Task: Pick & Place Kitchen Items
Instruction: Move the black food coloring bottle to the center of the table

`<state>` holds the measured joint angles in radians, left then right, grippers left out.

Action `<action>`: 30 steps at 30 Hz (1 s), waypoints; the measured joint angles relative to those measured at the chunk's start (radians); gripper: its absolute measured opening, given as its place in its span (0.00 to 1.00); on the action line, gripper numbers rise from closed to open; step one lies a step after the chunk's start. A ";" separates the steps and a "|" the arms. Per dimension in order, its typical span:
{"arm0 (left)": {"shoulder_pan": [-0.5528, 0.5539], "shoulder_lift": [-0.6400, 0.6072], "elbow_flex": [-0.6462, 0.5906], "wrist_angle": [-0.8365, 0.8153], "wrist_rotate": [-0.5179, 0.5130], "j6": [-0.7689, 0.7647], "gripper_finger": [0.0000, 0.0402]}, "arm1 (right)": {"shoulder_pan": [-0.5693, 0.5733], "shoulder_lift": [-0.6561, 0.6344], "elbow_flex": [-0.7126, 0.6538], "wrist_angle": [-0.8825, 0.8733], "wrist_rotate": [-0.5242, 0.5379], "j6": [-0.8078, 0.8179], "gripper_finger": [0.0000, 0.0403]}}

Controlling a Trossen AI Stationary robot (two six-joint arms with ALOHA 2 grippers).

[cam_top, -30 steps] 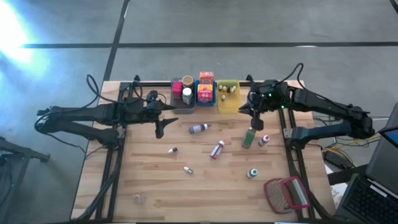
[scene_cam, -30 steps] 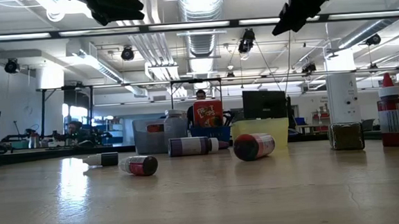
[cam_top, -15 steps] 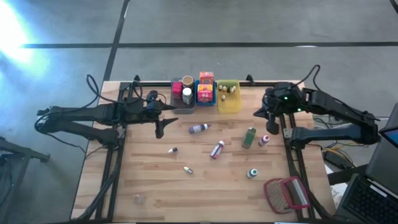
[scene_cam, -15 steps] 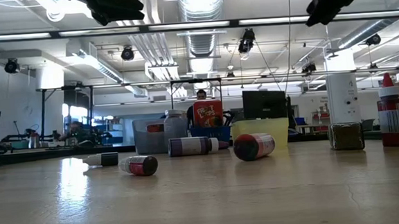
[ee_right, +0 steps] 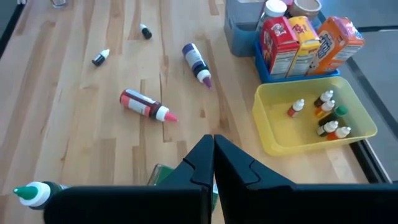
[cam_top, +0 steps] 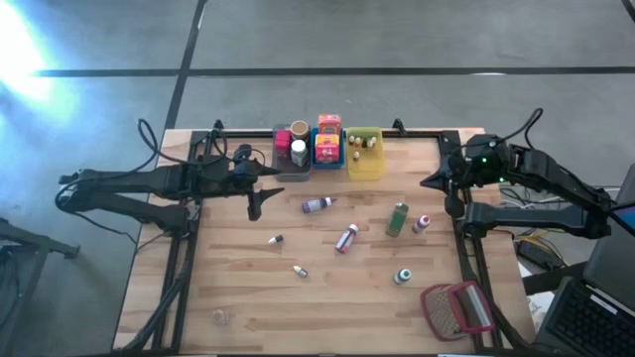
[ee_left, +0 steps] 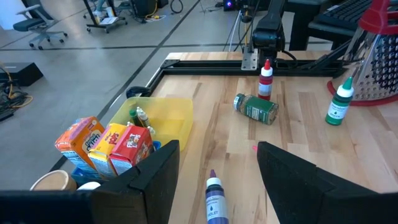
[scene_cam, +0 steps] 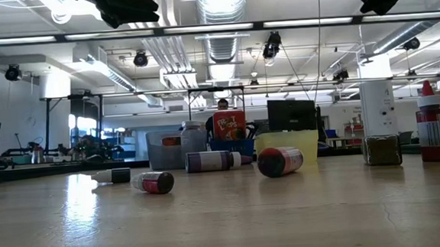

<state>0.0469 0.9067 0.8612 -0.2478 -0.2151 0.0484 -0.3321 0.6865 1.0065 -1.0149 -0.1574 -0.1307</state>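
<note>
Right gripper [cam_top: 443, 186], fingers closed and empty, hovers near the green bottle [cam_top: 398, 218]; it should open wide before descending squarely.

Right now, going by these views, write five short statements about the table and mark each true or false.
1. The yellow bin holds several tiny bottles. True.
2. The right gripper is shut and holds nothing. True.
3. The green jar sits inside the blue bin. False: it lies on the table, outside the bins.
4. The purple bottle stands upright. False: it lies on its side.
5. The left gripper grips a box. False: its fingers are apart and hold nothing.
</note>
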 joint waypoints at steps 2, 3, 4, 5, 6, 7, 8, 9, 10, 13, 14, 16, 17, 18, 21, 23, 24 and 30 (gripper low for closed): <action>0.000 0.000 0.000 0.000 0.000 0.000 0.55 | 0.000 0.000 0.000 0.000 0.000 0.000 0.02; 0.000 0.000 0.000 0.000 0.000 0.000 0.55 | 0.000 0.001 0.000 0.000 0.000 0.000 0.02; 0.000 0.000 0.000 0.000 0.000 0.000 0.55 | 0.000 0.002 0.000 0.000 0.000 0.000 0.02; 0.000 0.000 0.000 0.000 0.000 0.000 0.55 | 0.000 0.002 0.000 0.000 0.000 0.000 0.02; 0.000 0.000 0.000 0.000 0.000 0.000 0.55 | 0.000 0.003 0.000 0.000 0.000 0.000 0.02; 0.000 0.000 0.000 0.000 0.000 0.000 0.55 | 0.000 0.007 0.000 0.000 0.000 0.000 0.02; 0.000 0.000 0.000 0.000 0.000 0.000 0.55 | 0.000 0.009 0.000 0.000 0.000 0.000 0.02; 0.000 0.000 0.000 0.003 0.000 0.000 0.55 | 0.000 0.011 0.000 0.000 0.000 0.000 0.02; 0.000 0.000 0.000 0.010 0.000 0.000 0.55 | 0.000 0.015 0.000 0.000 0.000 0.000 0.02; 0.000 0.000 0.000 0.033 0.000 -0.002 0.55 | 0.000 0.023 -0.001 0.001 0.000 0.000 0.02; 0.000 0.000 0.000 0.040 0.000 -0.004 0.55 | 0.000 0.024 -0.001 0.001 0.000 0.000 0.02; 0.000 0.000 0.000 0.042 0.000 -0.015 0.55 | 0.000 0.024 -0.001 0.001 0.000 0.000 0.02; 0.000 0.000 0.000 0.047 0.000 -0.027 0.55 | 0.000 0.024 -0.001 0.001 0.000 0.000 0.02; 0.000 0.000 0.000 0.050 0.000 -0.042 0.55 | 0.000 0.024 -0.001 0.001 0.000 0.000 0.02; 0.000 0.000 0.000 0.048 -0.003 -0.067 0.55 | 0.000 0.023 -0.001 0.001 0.000 0.000 0.02; 0.000 0.000 0.000 0.024 -0.001 -0.084 0.55 | 0.000 0.023 -0.001 0.001 0.000 0.000 0.02; 0.000 0.000 0.000 0.015 0.014 -0.086 0.55 | 0.000 0.024 -0.001 0.001 0.000 0.000 0.02; -0.029 0.025 0.001 -0.047 0.164 -0.092 0.55 | 0.000 0.024 -0.001 0.001 0.000 0.000 0.02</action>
<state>0.0179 0.9314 0.8619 -0.2945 -0.0510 -0.0437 -0.3321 0.7101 1.0058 -1.0138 -0.1570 -0.1310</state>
